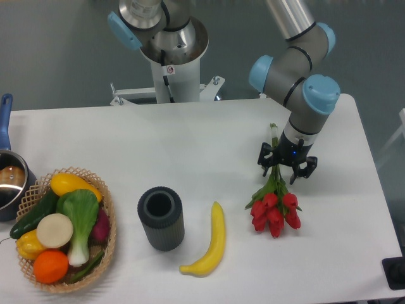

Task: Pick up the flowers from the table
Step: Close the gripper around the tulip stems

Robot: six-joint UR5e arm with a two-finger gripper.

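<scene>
Silver-grey jointed arm with pale blue caps [297,57] descending from top centre to right of frame; black two-finger gripper [288,172] pointing down, fingers spread apart.

You cannot tell whether the black two-finger gripper [282,170] touches the thin green stems of the red tulip bunch [274,204]; its body hides their middle stretch. The silver pot with a blue handle [6,171] is cut off by the left edge. A small black object [396,273] is clipped at the lower right corner, too little showing to identify.
</scene>
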